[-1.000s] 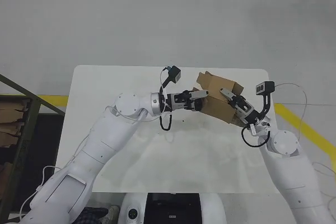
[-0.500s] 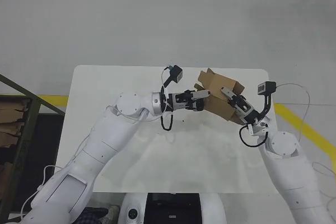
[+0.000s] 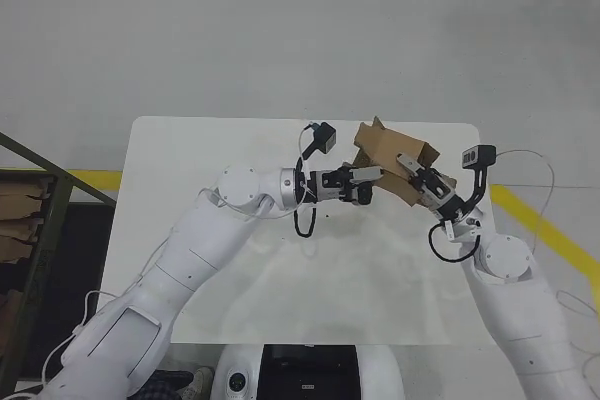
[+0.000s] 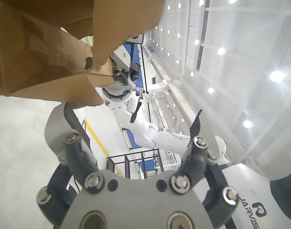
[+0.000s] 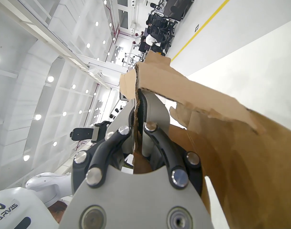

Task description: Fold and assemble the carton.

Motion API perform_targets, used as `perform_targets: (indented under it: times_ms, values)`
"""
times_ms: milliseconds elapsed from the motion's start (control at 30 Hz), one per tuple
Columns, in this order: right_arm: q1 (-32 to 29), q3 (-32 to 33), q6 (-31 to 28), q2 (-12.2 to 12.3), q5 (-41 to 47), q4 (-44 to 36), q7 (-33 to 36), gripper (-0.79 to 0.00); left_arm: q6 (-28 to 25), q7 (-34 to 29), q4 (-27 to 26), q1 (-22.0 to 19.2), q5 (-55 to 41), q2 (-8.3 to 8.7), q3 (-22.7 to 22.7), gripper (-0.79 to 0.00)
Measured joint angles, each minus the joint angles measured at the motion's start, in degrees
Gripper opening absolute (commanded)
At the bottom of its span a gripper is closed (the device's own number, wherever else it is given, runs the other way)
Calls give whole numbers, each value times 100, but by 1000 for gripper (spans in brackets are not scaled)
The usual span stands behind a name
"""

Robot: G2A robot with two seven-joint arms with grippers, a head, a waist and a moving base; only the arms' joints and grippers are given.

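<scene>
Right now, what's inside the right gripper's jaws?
A ragged flap edge of the carton, pinched in the right gripper, which is shut on it. The cardboard covers the inner pads, so how deep the flap sits between them cannot be seen.

The carton [image 3: 390, 148] is hanging over the far right part of the table [image 3: 180, 160]. The right pincer [image 3: 412, 172] is gripping one of its flaps from the near right side. The left pincer [image 3: 373, 178] is hovering just beside the carton's near left edge.
</scene>
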Motion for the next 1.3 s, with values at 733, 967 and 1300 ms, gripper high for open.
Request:
perform_targets:
  times_ms: [733,967,1300]
  values:
    - [83,38,137,35,-132,20,870,-785,-41,-14,138,-21,15,-19,-245,0]
    - [112,42,111,35,-89,42,985,-785,1,-12,77,89,55,11,-367,0]
    - [164,229,106,57,191,148,1159,-785,-32,110,-75,505,44,153,-897,0]
